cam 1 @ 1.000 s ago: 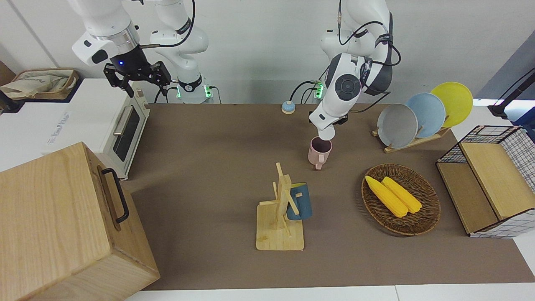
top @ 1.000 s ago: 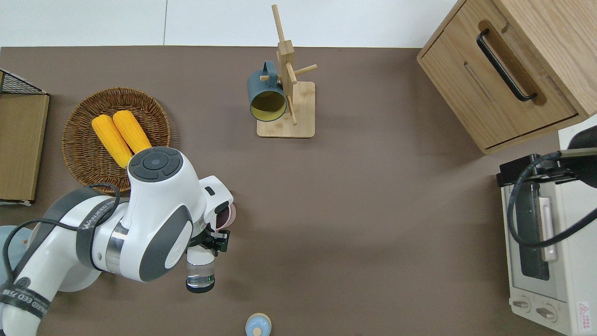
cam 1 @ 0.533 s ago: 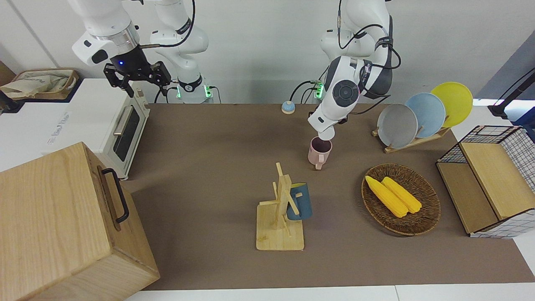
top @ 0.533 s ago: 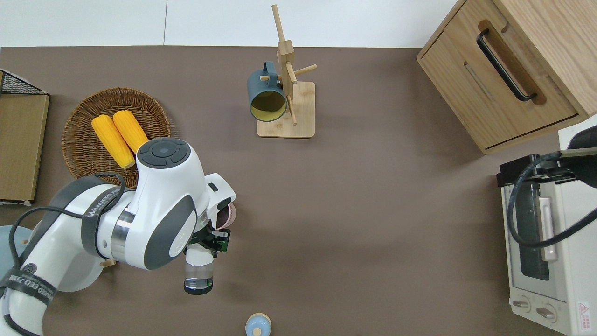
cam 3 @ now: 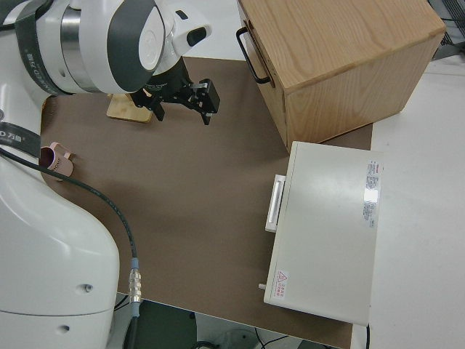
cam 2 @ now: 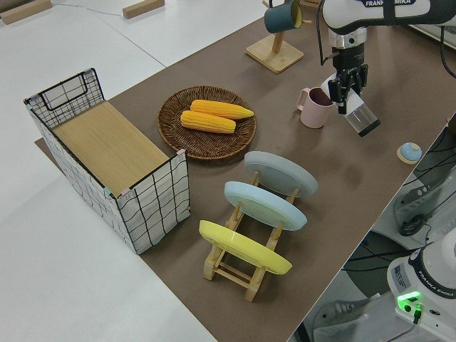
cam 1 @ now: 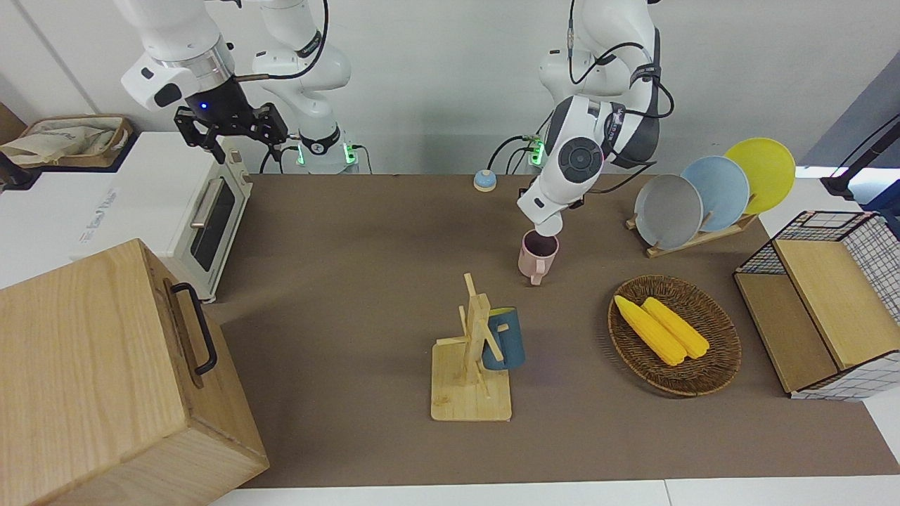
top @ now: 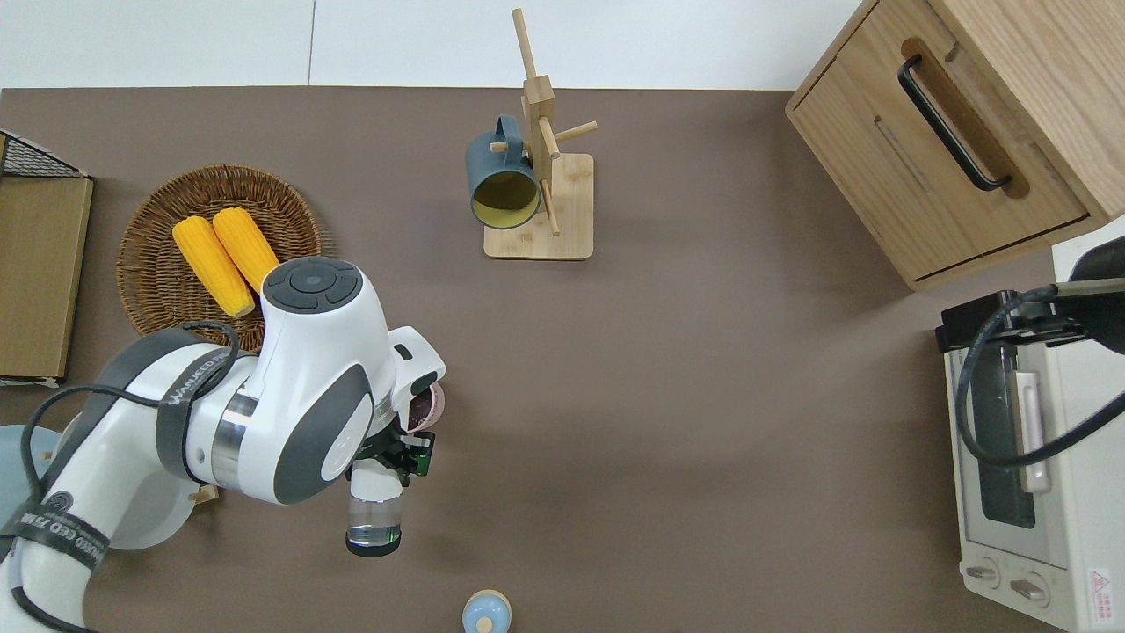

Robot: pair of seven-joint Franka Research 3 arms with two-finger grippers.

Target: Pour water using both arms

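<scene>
The left arm's bulky white wrist hides most of the pink mug (cam 1: 538, 254) from overhead, leaving only a sliver of rim. The left gripper (cam 2: 347, 87), jaws clamped on a clear container (top: 373, 519), holds it tipped with its mouth at the mug's rim; no stream of water can be made out. The right gripper (cam 3: 182, 98), jaws apart, is parked. A brown mat covers the bench (cam 1: 351, 281). Around the mug stand a wicker basket (cam 1: 717, 365) of two corn cobs (cam 1: 661, 328), a rack of plates (cam 2: 265, 210) and a wooden mug tree (cam 1: 472, 351) carrying a dark blue mug (cam 1: 508, 341).
</scene>
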